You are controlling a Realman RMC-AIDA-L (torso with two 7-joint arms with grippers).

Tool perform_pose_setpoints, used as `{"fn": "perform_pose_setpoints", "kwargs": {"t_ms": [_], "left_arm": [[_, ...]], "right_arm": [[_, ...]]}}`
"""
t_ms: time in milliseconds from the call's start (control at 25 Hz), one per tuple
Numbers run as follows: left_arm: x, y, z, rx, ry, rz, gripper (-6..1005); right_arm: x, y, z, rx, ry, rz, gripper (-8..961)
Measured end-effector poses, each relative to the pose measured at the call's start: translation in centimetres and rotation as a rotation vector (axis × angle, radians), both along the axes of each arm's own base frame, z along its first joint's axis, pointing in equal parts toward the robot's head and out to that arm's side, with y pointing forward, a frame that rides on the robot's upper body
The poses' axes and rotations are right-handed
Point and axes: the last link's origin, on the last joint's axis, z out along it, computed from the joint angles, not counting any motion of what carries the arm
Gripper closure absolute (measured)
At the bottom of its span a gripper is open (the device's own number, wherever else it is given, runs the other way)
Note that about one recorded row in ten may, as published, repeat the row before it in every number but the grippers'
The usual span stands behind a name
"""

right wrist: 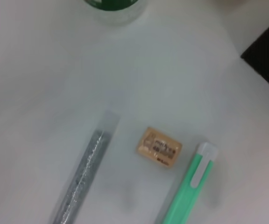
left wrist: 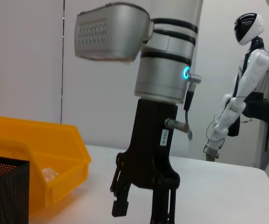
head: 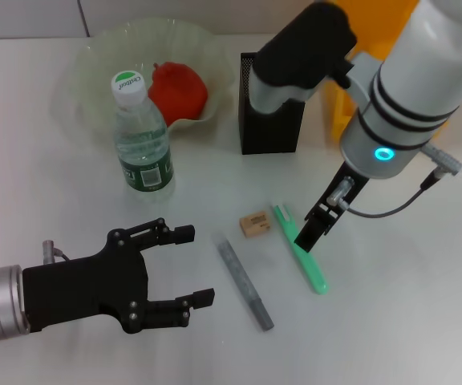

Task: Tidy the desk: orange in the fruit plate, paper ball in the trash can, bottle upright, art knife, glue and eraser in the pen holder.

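The orange (head: pixel 178 90) lies in the translucent fruit plate (head: pixel 95 64) at the back left. In front of it the bottle (head: pixel 142 136) stands upright. A black mesh pen holder (head: pixel 271 120) stands at the back centre. The tan eraser (head: pixel 255 224), the green art knife (head: pixel 301 250) and the grey glue stick (head: pixel 245 282) lie on the table, and show too in the right wrist view: eraser (right wrist: pixel 159 148), knife (right wrist: pixel 190 186), glue (right wrist: pixel 85 172). My right gripper (head: pixel 310 233) hangs open just over the knife. At the front left my left gripper (head: pixel 197 265) is open and empty.
A yellow bin (left wrist: pixel 41 154) stands behind the pen holder (left wrist: pixel 6 191), with a pale lump (left wrist: pixel 50 173) inside it that may be the paper ball. My right arm (head: pixel 407 96) reaches over the table's right side. The right gripper (left wrist: pixel 141 210) fills the left wrist view.
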Motion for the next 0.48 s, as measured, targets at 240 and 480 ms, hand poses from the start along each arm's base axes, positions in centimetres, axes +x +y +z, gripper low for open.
{"fn": "perform_pose_setpoints", "kwargs": {"t_ms": [240,480], "left_arm": [[0.0,0.0,0.0,0.0,-0.001,0.001,155],[0.0,0.0,-0.1,0.002,0.0,0.002,155]], "right_arm": [[0.4,0.3,-0.9,-0.001,-0.007,0.01,128],[0.7,0.4,-1.7,-0.009,-0.001,0.003,151]]}}
